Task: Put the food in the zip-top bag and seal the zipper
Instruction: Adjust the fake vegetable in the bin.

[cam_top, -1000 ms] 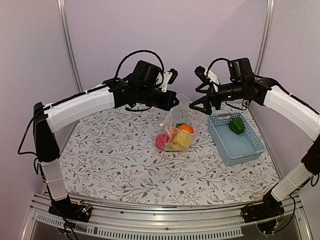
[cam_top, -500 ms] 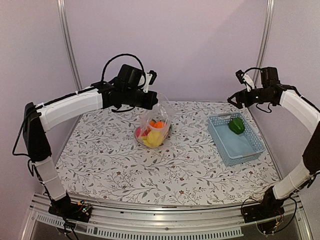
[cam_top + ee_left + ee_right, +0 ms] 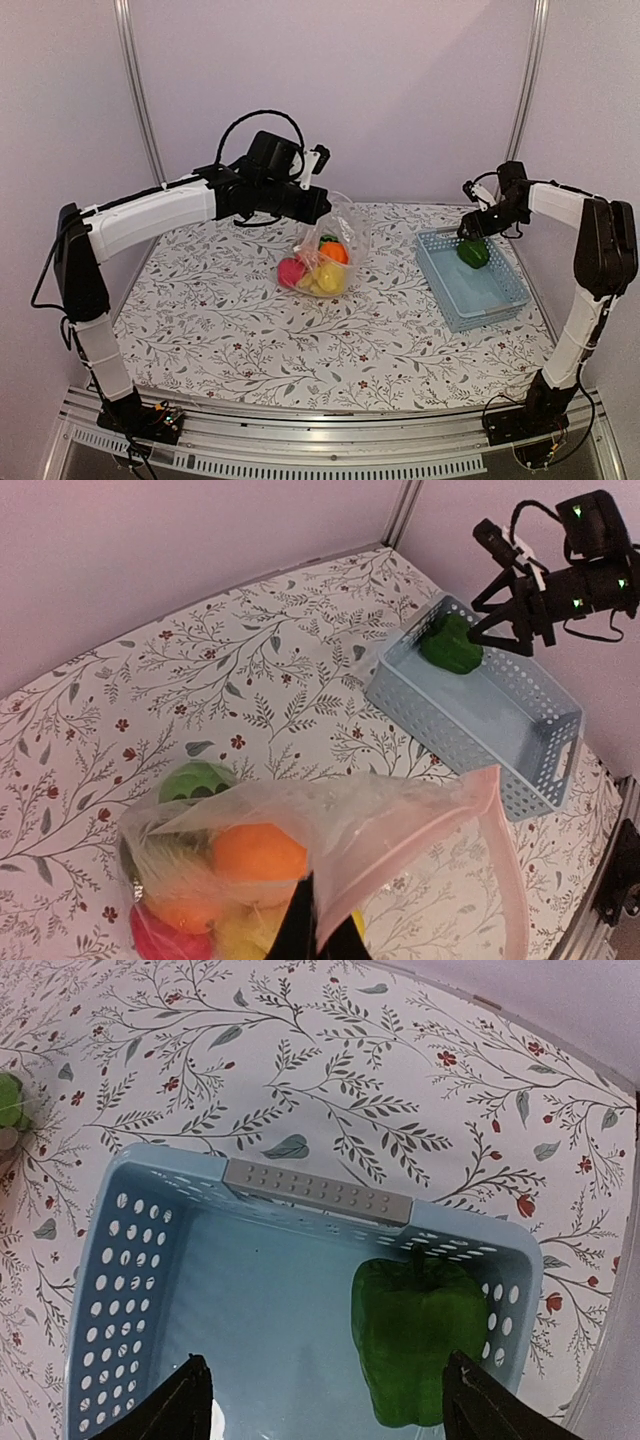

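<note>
Tool of right arm (image 3: 330, 1392) wide over green pepper (image 3: 415, 1335)

Readable text: none in any view.
Basket (image 3: 120, 1290): no lettering legible.
Worktop (image 3: 220, 330): floral print only, no words.

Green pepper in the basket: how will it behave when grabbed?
Likely light and stiff: the green pepper looks like glossy plastic. It lies on its side in the basket corner, so its rounded, smooth skin may slip or roll.

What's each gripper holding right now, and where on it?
Left gripper pinches the zip-top bag by its mouth edge. Right gripper holds nothing, open above the green pepper in the basket.
</note>
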Robot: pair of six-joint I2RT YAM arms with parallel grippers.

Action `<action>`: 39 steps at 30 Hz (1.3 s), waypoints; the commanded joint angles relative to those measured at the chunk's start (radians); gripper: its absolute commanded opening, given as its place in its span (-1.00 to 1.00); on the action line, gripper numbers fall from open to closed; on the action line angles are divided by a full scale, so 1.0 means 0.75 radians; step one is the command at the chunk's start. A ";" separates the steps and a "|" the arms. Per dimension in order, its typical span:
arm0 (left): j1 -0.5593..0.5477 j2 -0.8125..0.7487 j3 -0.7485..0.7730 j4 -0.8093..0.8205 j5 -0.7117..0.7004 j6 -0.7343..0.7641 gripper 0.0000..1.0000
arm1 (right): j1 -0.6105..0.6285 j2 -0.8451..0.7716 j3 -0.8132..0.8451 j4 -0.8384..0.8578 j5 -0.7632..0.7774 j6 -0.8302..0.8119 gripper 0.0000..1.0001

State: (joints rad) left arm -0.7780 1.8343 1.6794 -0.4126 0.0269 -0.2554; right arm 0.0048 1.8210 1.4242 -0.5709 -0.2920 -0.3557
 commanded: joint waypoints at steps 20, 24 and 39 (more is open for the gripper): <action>-0.035 0.083 0.071 -0.007 0.054 -0.007 -1.00 | 0.089 0.220 0.070 -0.122 -0.110 -0.046 0.47; -0.039 0.083 0.072 -0.013 0.049 -0.007 -1.00 | 0.087 0.145 0.071 -0.167 -0.221 -0.037 0.47; -0.047 0.077 0.066 -0.016 0.042 -0.007 -1.00 | 0.080 0.123 0.071 -0.112 -0.075 -0.116 0.61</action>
State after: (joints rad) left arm -0.8009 1.8820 1.7084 -0.4171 0.0624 -0.2588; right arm 0.0689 1.8744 1.4757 -0.6601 -0.3737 -0.4091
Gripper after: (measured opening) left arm 0.005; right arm 0.794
